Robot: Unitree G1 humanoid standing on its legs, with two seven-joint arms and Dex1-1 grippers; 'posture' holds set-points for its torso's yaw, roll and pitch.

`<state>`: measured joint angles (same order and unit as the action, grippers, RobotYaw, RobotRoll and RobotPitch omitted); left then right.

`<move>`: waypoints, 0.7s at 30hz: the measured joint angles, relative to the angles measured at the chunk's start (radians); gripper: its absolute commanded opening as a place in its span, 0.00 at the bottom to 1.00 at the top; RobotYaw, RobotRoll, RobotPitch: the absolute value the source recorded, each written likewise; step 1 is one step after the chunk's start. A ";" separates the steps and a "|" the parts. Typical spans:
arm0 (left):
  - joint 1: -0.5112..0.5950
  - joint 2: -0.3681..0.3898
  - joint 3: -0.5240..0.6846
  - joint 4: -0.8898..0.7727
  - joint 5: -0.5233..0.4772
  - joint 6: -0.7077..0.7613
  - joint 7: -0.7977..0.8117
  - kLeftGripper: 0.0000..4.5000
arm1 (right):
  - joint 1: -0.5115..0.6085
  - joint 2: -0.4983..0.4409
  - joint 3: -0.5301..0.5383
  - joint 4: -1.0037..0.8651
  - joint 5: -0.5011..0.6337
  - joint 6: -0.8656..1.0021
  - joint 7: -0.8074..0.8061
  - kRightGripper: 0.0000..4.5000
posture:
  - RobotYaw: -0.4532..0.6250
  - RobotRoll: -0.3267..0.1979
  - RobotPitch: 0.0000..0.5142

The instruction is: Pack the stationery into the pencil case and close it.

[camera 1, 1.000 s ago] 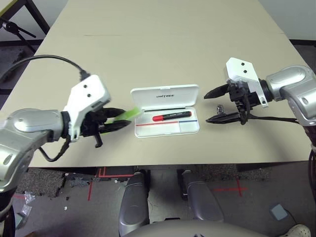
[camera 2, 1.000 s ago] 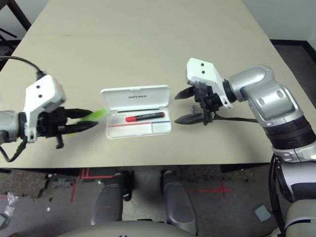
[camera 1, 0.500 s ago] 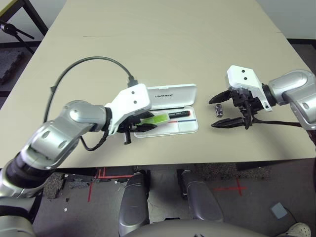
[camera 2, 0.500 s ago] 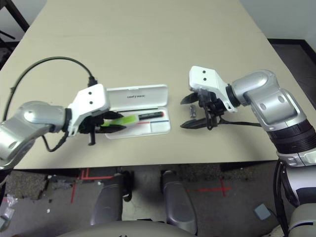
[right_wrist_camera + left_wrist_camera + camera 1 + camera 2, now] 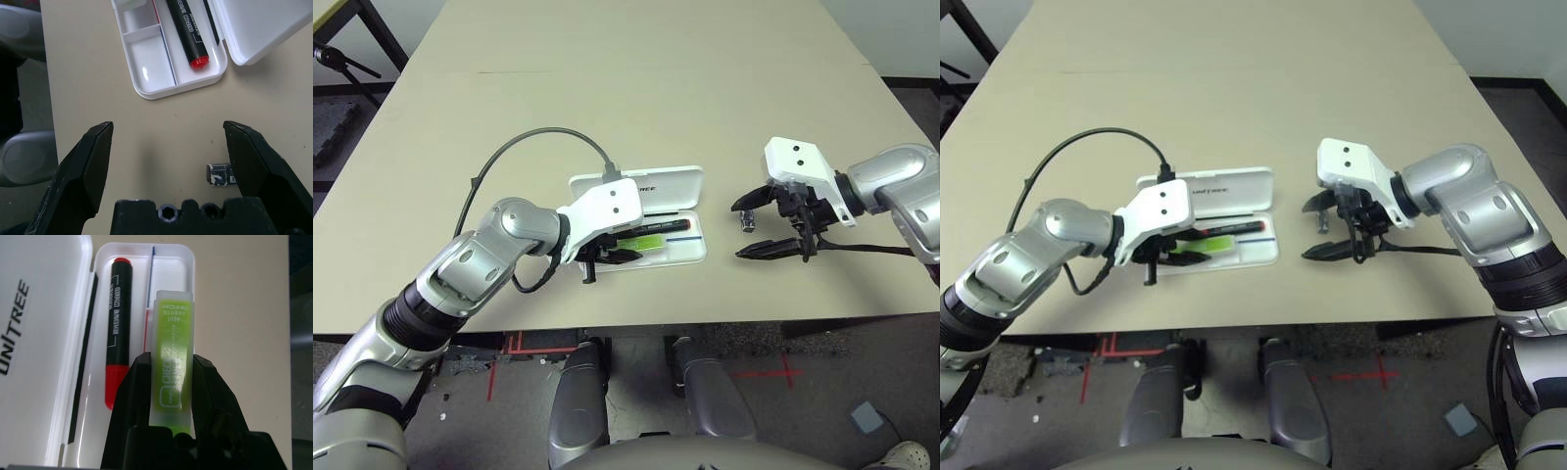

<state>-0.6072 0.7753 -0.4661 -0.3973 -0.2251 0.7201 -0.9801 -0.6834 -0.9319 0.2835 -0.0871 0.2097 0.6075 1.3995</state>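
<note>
The white pencil case (image 5: 680, 186) lies open at the table's middle, its lid folded back. The red marker (image 5: 668, 226) rests in its tray. My left gripper (image 5: 615, 251) hangs just over the tray's left part, shut on the flat green stick (image 5: 173, 362), which points along the tray beside the marker (image 5: 117, 328). The tiny silver-black metal piece (image 5: 747, 220) lies on the table right of the case. My right gripper (image 5: 740, 231) is open around it, one finger on each side; the piece (image 5: 219, 174) sits close to one finger (image 5: 249, 161).
A black cable (image 5: 524, 147) loops from my left wrist above the table left of the case. The beige table (image 5: 636, 88) stretches far behind the case. The front edge runs close below both grippers.
My left gripper has carried the green stick rightward from the table's left side to above the case tray. The right gripper has shifted slightly and stays open around the metal piece.
</note>
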 measured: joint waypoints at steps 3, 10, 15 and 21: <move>0.000 -0.006 -0.003 0.017 0.006 -0.004 -0.008 0.41 | 0.002 -0.005 0.000 0.000 -0.010 -0.002 0.000 1.00 | 0.34 0.62 0.43; 0.001 -0.020 0.032 0.017 -0.004 -0.006 -0.013 0.99 | 0.002 -0.011 0.000 0.019 -0.027 -0.027 0.002 1.00 | 0.36 0.62 0.42; 0.033 -0.012 0.112 0.000 -0.048 -0.006 -0.027 0.99 | -0.028 -0.024 -0.011 0.065 -0.021 -0.033 0.028 1.00 | 0.36 0.62 0.42; 0.126 0.082 0.270 -0.037 -0.108 -0.007 -0.060 0.99 | -0.053 -0.051 -0.097 0.087 0.029 0.021 0.031 1.00 | 0.36 0.62 0.41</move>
<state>-0.4815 0.8573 -0.1959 -0.4342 -0.3333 0.7129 -1.0399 -0.7364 -0.9829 0.1863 0.0000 0.2384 0.6288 1.4306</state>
